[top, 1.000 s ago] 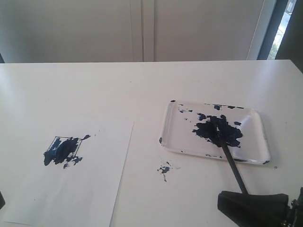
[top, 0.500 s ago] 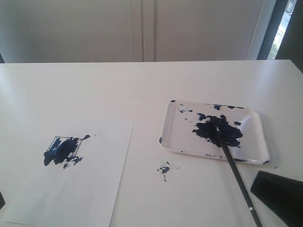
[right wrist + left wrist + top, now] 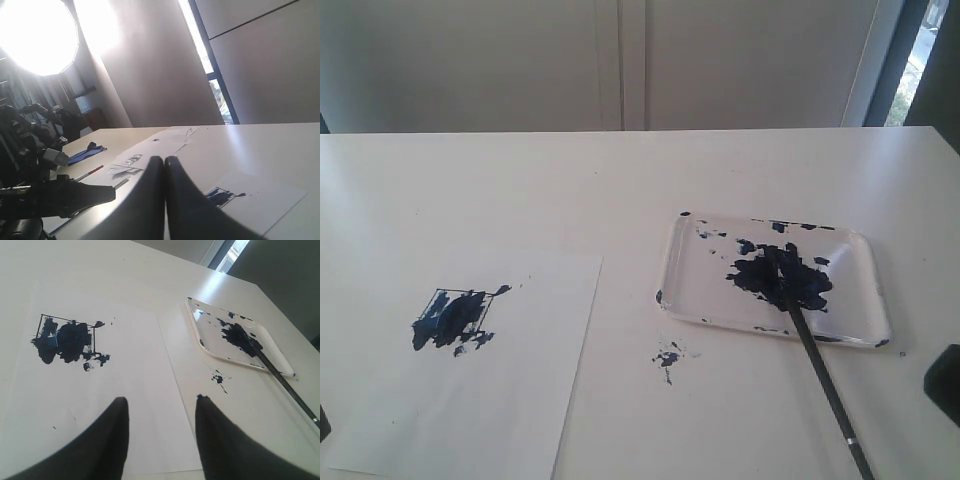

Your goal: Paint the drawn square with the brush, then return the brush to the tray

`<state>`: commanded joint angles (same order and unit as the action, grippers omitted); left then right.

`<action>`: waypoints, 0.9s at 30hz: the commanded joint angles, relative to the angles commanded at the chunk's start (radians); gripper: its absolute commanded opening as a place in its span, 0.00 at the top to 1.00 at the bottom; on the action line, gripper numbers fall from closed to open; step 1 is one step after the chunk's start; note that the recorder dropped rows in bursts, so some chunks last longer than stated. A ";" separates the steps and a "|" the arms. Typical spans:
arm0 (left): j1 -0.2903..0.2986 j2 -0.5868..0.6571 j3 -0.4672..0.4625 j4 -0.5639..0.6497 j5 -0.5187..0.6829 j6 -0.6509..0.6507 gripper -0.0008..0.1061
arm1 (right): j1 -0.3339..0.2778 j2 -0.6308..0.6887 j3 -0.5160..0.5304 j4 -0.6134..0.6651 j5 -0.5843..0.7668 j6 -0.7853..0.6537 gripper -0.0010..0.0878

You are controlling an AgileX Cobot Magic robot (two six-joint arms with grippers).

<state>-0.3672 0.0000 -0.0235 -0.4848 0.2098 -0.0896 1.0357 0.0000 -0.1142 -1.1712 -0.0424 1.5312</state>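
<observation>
The drawn square on the white paper is smeared dark blue inside, with smears past its outline; it also shows as the square and square. The brush lies free, its loaded tip in the dark blotch of the clear tray and its handle running over the near rim onto the table. Nothing holds the brush. My right gripper is shut and empty, away from the brush. My left gripper hangs open over the paper's near edge, short of the square.
A white paper sheet lies at the front left. A small dark paint splatter marks the table between the paper and the tray. A black part of the right arm shows at the right edge.
The right gripper has pulled away from the brush handle to the right, almost out of the exterior view. The brush has stayed with its tip in the tray.
</observation>
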 joint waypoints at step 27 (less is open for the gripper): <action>0.000 0.000 0.000 0.000 0.000 0.019 0.54 | -0.030 0.000 0.050 -0.007 0.003 -0.040 0.99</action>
<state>-0.3672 0.0000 -0.0235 -0.4848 0.2098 -0.0706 1.0055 0.0000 -0.0644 -1.1787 -0.0396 1.4914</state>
